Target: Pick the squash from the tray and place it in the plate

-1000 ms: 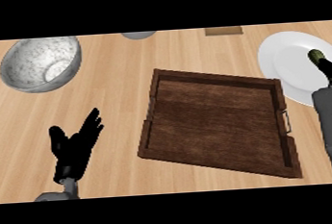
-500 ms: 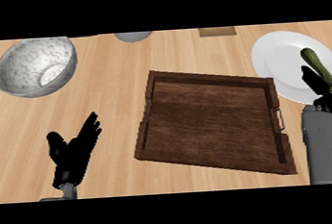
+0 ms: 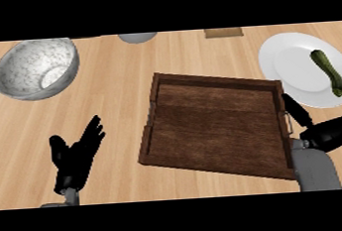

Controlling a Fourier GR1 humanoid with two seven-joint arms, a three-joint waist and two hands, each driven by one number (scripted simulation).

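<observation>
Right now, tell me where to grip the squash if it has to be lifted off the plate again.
Grip the squash across its narrow middle, coming from above. It lies flat and lengthwise on the white plate, long sides exposed. The right robot hand, just below the plate, looks nearest.

- Single head view, looking steeply down onto the desk [image 3: 162, 53] from close above.
- Forearms entering at the frame's lower edge.

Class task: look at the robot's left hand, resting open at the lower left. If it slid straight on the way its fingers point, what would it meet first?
The left hand points up and slightly right. Bare counter lies ahead, so the way looks free; it seems to pass between the metal bowl and wooden tray, though height is unclear.
</observation>
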